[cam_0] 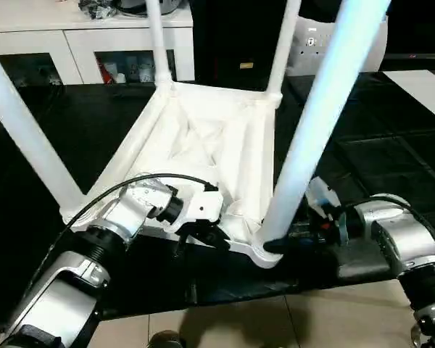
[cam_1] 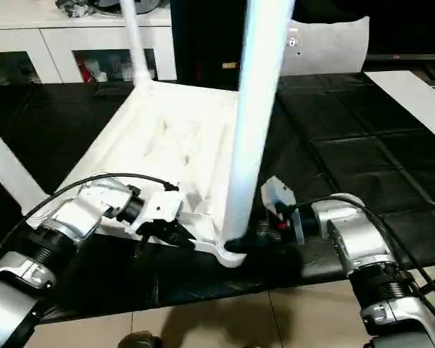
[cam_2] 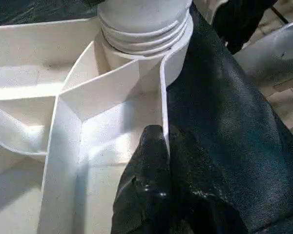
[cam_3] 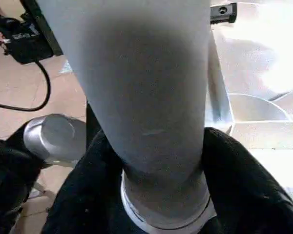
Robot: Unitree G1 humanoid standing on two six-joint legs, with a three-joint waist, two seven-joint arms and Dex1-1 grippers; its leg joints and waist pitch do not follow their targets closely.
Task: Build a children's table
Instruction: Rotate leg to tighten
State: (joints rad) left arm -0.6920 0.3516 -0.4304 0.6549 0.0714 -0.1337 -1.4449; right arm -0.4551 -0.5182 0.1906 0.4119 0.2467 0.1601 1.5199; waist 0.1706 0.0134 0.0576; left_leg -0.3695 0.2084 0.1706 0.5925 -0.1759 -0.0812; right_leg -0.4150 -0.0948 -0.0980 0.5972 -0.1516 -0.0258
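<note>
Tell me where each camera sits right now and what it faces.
Head stereo pair: looks forward and down at the upturned table top; silver forearms below, left claw on its near rim, right claw at the near leg.
Left wrist: looks along black fingers pinching the rim, toward the corner socket.
Right wrist: looks along fingers around the leg's base.
Both wrist views share that near leg's socket.

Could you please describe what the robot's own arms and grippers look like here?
Both forearms are rounded silver shells with black ribbed collars at the joints. The left arm has a white wrist block and a thin black cable arching over it. The left gripper and right gripper have black fingers with a slightly glossy, textured surface.
</note>
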